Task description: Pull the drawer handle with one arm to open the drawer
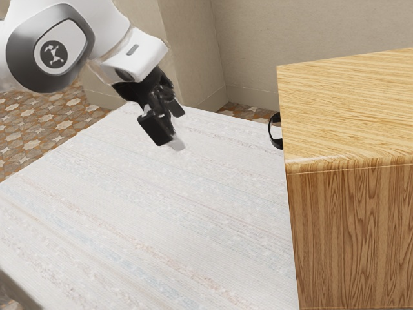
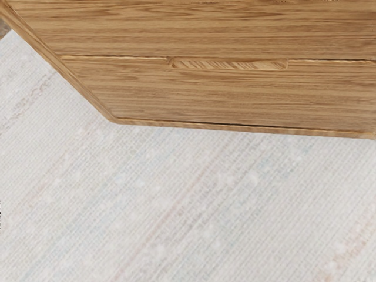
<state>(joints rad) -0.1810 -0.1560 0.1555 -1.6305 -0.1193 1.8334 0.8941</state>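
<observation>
A wooden cabinet (image 1: 348, 174) stands on the table at the exterior view's right. A dark curved handle (image 1: 276, 131) sticks out of the cabinet face that looks toward my arm. In the wrist view that face (image 2: 235, 94) shows a thin seam and a recessed notch, with the drawer front flush with the cabinet. My black gripper (image 1: 174, 129) hangs above the table well to the left of the handle, with a wide stretch of tabletop between them. Its fingers stand apart and hold nothing.
The pale woven tabletop (image 1: 161, 213) spreads under the gripper and up to the cabinet. A beige wall (image 1: 245, 45) and a patterned tile floor (image 1: 39, 123) lie beyond the table's far edge.
</observation>
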